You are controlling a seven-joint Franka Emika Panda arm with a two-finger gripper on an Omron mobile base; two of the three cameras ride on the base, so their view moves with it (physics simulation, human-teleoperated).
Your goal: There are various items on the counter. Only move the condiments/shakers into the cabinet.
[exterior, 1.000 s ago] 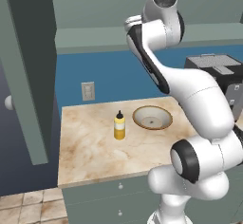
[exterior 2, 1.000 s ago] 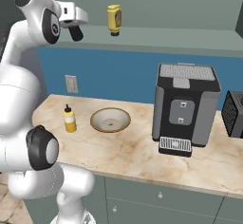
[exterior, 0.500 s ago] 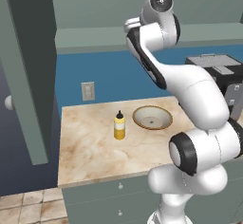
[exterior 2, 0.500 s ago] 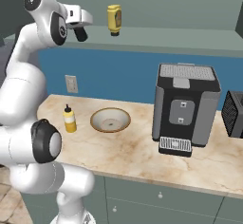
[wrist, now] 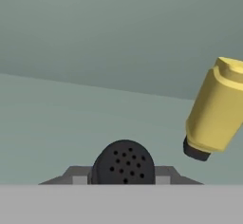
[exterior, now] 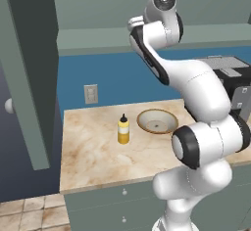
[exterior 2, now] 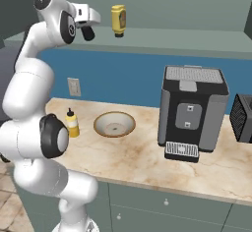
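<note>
Black shaker (wrist: 124, 162) sits pinched in our pincer (exterior 2: 88, 32) up at the cabinet shelf (exterior 2: 197, 38), near the plain yellow bottle (exterior 2: 118, 19). Nudge sideways and we'd topple that bottle; squeeze bottle (exterior: 123, 130) still waits on the desk (exterior: 98, 151).

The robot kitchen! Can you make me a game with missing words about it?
1. The pincer is shut on the small ____ shaker.
2. The plain yellow bottle already stands up in the ____.
3. The squeeze bottle with the black nozzle stands on the counter beside the round brown-rimmed ____.
4. The big black machine at the bowl's other side makes ____.

Missing words: black; cabinet; bowl; coffee
</note>
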